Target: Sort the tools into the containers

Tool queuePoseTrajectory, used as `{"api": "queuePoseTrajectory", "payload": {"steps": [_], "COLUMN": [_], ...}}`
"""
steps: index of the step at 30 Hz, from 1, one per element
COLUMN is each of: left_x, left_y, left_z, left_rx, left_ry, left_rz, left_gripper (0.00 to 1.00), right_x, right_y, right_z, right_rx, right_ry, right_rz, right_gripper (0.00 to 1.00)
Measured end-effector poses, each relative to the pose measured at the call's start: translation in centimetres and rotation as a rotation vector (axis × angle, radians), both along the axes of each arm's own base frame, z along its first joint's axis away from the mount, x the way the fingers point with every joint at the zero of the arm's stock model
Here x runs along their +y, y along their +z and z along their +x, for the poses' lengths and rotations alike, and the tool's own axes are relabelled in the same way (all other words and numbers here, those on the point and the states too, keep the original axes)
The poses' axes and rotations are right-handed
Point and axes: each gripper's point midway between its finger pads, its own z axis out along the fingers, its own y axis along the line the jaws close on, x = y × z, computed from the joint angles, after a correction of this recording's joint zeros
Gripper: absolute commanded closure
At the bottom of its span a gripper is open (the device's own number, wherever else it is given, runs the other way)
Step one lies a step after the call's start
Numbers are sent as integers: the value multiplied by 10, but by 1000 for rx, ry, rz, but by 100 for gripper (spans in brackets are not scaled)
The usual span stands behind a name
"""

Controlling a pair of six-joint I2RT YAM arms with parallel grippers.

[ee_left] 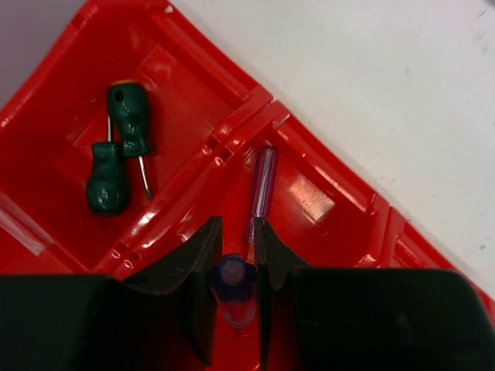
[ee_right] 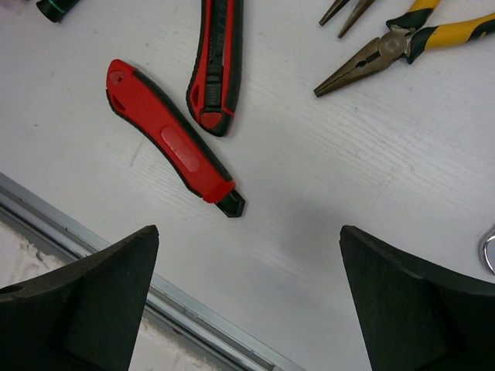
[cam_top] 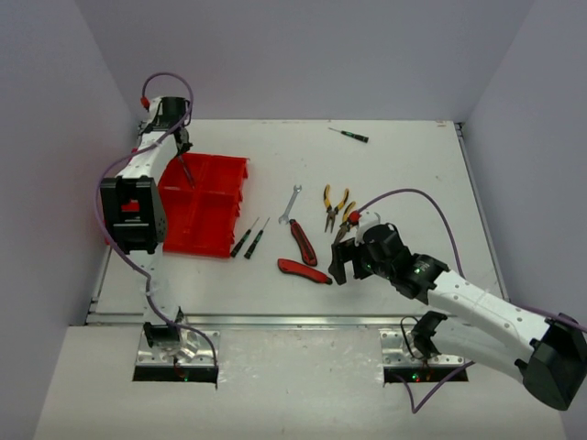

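The left tool [ee_left: 236, 267] clamps a blue screwdriver [ee_left: 263, 182] over the red tray [ee_left: 189, 97]. The right tool [ee_right: 247, 236] stands wide apart, with a red utility knife [ee_right: 170, 143] just left of it.

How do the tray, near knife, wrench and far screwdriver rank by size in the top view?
1. tray
2. near knife
3. wrench and far screwdriver: similar length, and the screwdriver lies farther away, so unranked.

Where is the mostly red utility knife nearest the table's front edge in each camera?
Top external: red utility knife low centre, near the front edge.
Left wrist: not in view.
Right wrist: upper left, blade end pointing lower right.
Shared landmark: red-black knife lying just beyond it.
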Motion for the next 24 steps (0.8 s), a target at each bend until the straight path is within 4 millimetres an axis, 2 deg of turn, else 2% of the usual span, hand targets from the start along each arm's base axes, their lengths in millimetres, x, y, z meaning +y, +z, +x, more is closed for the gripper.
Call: {"api": "queuePoseTrajectory", "payload": {"steps": [2,4,6,9,10,11,13,16,20,22,24], "left_x": [-1,0,0,-2,-4,-7,-13,-26,-56,-76,-97], "left_y": [-13,-17,-17,-17,-17,-15,-6,29,110,158,202], "left_z": [-3,-5,-6,-7,-9,-11,-16,-20,-32,-50,-84], "left_rx": [37,52,57,51,54,52,41,-19,-177,-290,-411], "left_ry": [-3,-5,-11,-15,-24,-34,-56,-93,-174,-234,-308], "left_rz": [-1,1,7,-6,-10,-18,-31,-44,-64,-83,-111], "left_gripper": [85,58,40,18,3,0,0,0,0,0,0], "right_x": [-1,-1,-1,-2,-2,-3,-3,-4,-8,-6,-1], "right_y": [-3,-3,-3,-2,-2,-2,-3,-8,-20,-23,-21], "right_z": [0,0,0,0,1,1,1,1,2,3,5], "right_rx": [5,5,4,1,1,1,2,13,52,75,86], "right_ry": [-1,-2,-3,-7,-8,-9,-10,-18,-44,-53,-49], "right_rz": [-5,-6,-5,-5,-5,-6,-8,-25,-63,-73,-65], "right_gripper": [1,1,1,1,1,1,1,1,1,1,1]}}
